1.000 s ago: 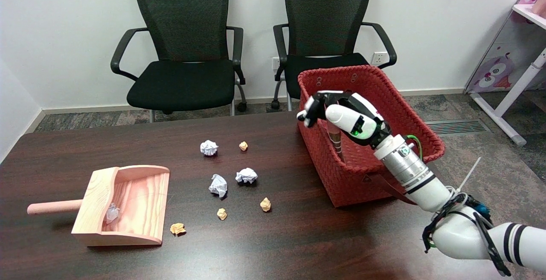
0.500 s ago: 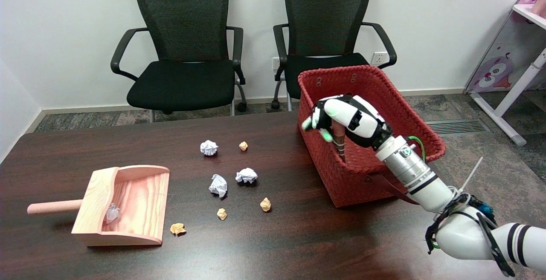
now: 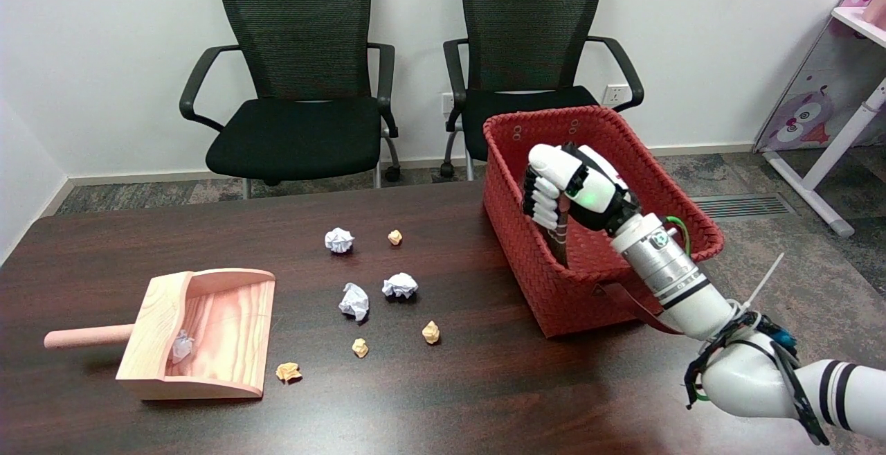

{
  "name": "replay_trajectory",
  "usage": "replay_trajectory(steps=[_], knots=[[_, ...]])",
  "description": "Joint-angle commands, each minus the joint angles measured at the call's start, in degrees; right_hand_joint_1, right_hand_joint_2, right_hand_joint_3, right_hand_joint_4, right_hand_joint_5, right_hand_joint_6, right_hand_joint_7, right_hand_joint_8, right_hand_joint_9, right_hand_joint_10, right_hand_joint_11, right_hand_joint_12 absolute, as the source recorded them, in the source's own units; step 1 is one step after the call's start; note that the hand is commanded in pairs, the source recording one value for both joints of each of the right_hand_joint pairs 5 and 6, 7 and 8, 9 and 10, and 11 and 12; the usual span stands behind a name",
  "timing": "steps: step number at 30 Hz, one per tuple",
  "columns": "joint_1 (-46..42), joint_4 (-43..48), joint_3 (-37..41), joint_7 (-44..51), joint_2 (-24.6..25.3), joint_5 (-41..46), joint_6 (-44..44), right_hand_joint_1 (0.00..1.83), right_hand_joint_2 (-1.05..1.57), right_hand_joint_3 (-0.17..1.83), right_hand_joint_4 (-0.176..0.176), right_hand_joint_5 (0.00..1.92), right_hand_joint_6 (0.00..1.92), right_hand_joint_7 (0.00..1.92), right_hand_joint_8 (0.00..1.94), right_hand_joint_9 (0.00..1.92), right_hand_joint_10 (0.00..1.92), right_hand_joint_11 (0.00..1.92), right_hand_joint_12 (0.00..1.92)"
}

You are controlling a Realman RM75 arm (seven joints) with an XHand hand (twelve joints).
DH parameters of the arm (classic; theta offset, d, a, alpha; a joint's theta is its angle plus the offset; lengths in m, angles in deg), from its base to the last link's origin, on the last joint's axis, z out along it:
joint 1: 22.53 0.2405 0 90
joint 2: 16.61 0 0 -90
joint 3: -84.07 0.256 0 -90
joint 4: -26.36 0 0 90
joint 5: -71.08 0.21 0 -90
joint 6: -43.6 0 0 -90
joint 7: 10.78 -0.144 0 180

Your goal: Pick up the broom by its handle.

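Since a second ago the fingers have been swung from an open reach above the basket's near wall into a full wrap, and the right hand [image 3: 564, 188] has been turned so its knuckles face left. Nothing else on the surface [image 3: 443, 399] has been shifted: dustpan [image 3: 201, 334] and paper scraps lie as they did.

Now the broom handle [image 3: 561, 240] is seen standing nearly upright inside the red woven basket [image 3: 554, 296], close to its near-left wall, with the fingers closed around its upper end. The bound top of the brown bristles is shown below the fist; only their lower end is hidden down in the basket.

Handling is judged easy: a small table broom, probably light and rigid, with a slim shaft that could twist in a loose fist. Its weight probably sits low at the bristles, so a firm grip near the top and a straight lift clear of the basket rim is called for.
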Motion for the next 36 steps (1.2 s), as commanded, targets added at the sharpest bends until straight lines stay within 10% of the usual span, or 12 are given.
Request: replay_trajectory(steps=[1,13,16,19,20,22,29,31,36], knots=[[2.00,-3.13,0.24,6.49,0.56,3.97,-0.03,0.53,0.70,0.56,0.020,1.92,1.92,1.92,1.92,1.92,1.92,1.92,1.92],[1.56,-8.49,3.48,15.73,0.29,5.36,-0.10,0.84,0.56,0.67,0.016,1.92,1.92,1.92,1.92,1.92,1.92,1.92,1.92],[1.47,-10.68,4.71,17.55,-0.23,5.36,-0.38,0.94,0.77,0.62,0.176,1.92,1.92,1.92,1.92,1.92,1.92,1.92,1.92],[1.29,-13.24,6.05,20.01,-1.02,5.38,-1.61,1.02,1.15,0.91,0.176,1.92,1.92,1.92,1.92,1.92,1.92,1.92,1.92],[1.12,-14.56,6.90,20.99,-1.31,5.72,-2.53,1.04,1.26,0.92,0.084,1.92,1.92,1.92,1.92,1.92,1.92,1.92,1.92],[1.02,-16.32,8.17,22.67,-1.82,6.09,-3.45,1.03,1.44,0.93,0.176,1.92,1.92,1.92,1.92,1.92,1.92,1.92,1.92],[0.86,-22.89,12.48,31.69,-3.48,11.35,-3.98,1.04,1.57,0.97,0.176,1.92,1.92,1.92,1.92,1.92,1.92,1.92,1.92],[1.04,-24.90,13.55,34.32,-3.49,12.40,-4.24,1.07,1.57,0.99,0.063,1.92,1.92,1.92,1.92,1.92,1.92,1.92,1.92],[1.74,-30.54,18.07,40.16,-3.83,14.44,-11.07,1.09,1.57,1.10,0.061,1.92,1.92,1.92,1.92,1.92,1.92,1.92,1.92]])
